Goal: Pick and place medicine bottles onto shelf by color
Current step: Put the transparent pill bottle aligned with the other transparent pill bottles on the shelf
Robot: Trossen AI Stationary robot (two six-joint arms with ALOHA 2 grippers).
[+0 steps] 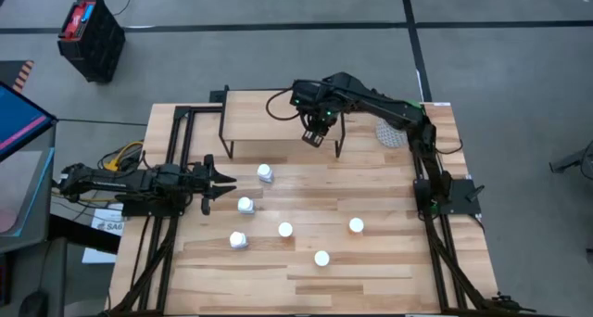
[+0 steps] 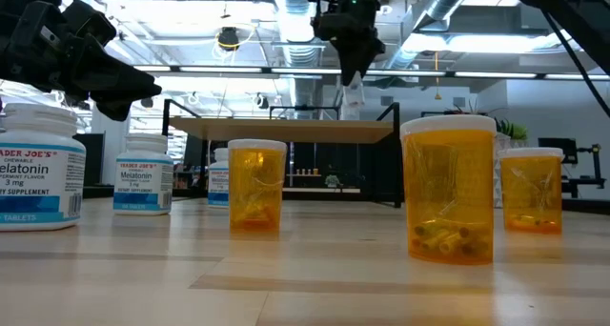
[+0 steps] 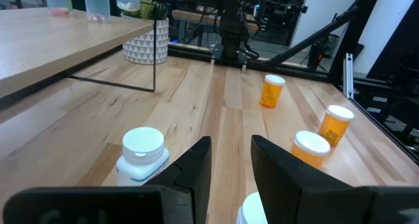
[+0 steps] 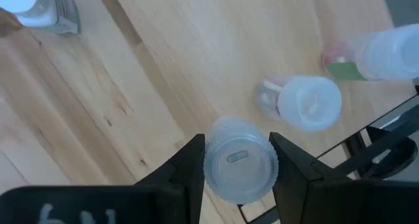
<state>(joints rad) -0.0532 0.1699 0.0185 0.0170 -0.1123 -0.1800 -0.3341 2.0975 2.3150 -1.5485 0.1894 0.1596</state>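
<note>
The right tool is clamped on a clear bottle, standing upright, cap up, on the shelf; the left tool, fingers apart, hovers near the white bottles on the surface.

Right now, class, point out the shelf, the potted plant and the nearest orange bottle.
shelf [image 1: 269, 113], high view, bare wooden top.
potted plant [image 3: 147, 44], left wrist view, patterned pot.
nearest orange bottle [image 2: 448, 188], low view, its body.

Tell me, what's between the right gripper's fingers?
A clear pale-blue bottle sits between the right gripper fingers, over the shelf top near its edge. The right wrist view shows it.
</note>
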